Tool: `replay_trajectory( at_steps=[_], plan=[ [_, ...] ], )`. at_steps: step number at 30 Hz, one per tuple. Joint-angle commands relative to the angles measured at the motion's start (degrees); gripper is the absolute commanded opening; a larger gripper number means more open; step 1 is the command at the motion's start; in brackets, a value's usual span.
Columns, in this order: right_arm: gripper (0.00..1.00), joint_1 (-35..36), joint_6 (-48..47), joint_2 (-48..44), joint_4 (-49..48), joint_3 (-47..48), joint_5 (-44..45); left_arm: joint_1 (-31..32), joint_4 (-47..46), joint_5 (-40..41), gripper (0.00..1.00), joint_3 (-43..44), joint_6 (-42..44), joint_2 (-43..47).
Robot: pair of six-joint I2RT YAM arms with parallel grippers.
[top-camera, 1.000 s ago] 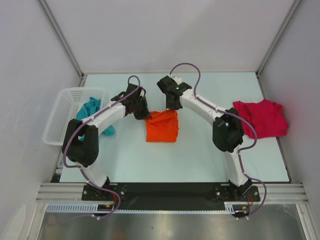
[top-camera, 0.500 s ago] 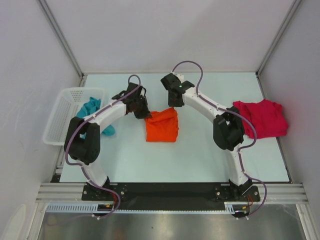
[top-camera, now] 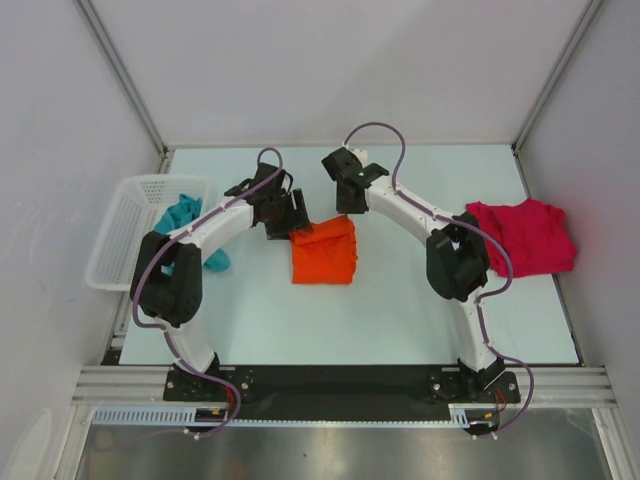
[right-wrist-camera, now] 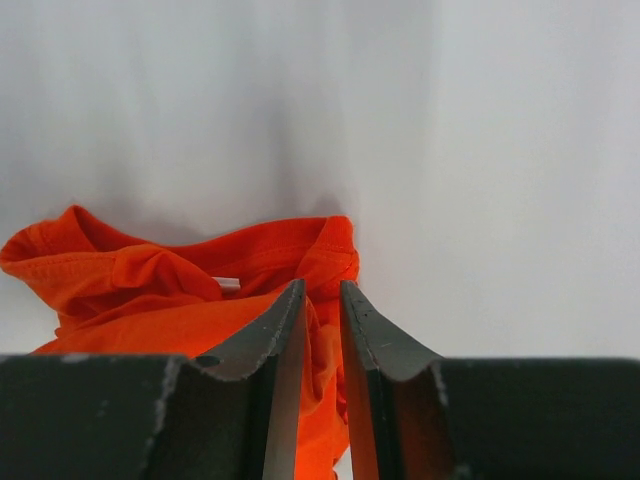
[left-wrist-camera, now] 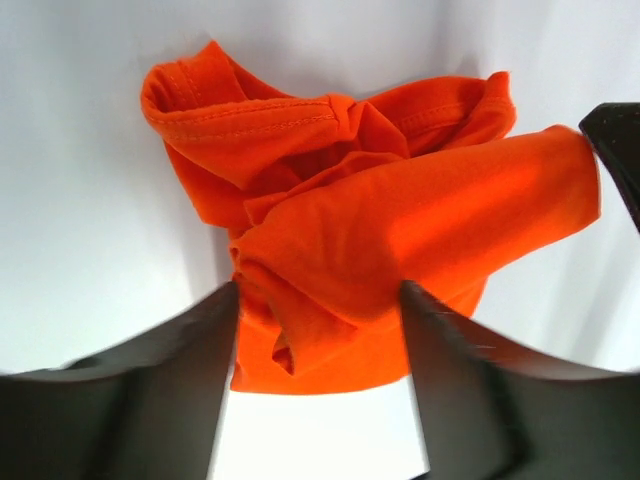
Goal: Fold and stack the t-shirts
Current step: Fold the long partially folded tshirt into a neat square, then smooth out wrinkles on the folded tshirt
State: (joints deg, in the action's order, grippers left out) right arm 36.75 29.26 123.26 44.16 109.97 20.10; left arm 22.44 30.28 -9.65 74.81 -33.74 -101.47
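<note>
One shirt of three looks folded: the orange shirt [top-camera: 324,252] lies mid-table, a soft rumpled rectangle bunched at its far edge. The red shirt [top-camera: 522,236] is heaped at right and the teal shirt [top-camera: 180,218] spills from the mesh basket [top-camera: 120,235], neither stacked. Over the orange hem the left gripper [top-camera: 289,224] gapes wide and the right gripper [top-camera: 349,206] is barely parted, both empty.

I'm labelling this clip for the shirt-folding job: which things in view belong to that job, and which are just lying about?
Belong to the job:
bright orange cloth t-shirt, mid-table
crimson red cloth t-shirt, far right
teal cloth t-shirt, at the basket's rim

Just lying about:
white plastic mesh basket, far left
</note>
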Motion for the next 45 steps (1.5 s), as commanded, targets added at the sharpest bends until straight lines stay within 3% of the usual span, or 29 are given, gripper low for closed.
replay_trajectory(
  at_steps=[1,9,15,24,32,45],
  plan=[
    [0.26,0.3,-1.4,-4.3,-1.5,-1.2,1.3,-0.6,0.4,0.9,0.8,2.7,0.2,0.8],
    [0.25,2.2,-1.0,-9.1,-1.7,-3.7,3.6,-0.6,1.5,2.6,0.84,2.2,-0.3,4.7],
    [0.25,6.6,-0.7,-13.7,0.9,-4.2,10.8,-0.5,1.9,2.1,0.84,0.2,-0.5,9.4],
    [0.25,11.1,5.2,-19.4,1.4,-13.4,8.9,2.1,1.2,1.1,0.84,-6.6,-0.6,13.9],
    [0.24,12.7,7.6,-18.9,0.6,-17.5,8.6,5.9,-1.2,1.7,0.84,-9.4,-1.8,12.2],
    [0.24,9.7,5.6,-13.2,-2.8,-16.0,7.2,6.1,-2.4,1.5,0.84,-4.7,-1.8,4.3]
  ],
)
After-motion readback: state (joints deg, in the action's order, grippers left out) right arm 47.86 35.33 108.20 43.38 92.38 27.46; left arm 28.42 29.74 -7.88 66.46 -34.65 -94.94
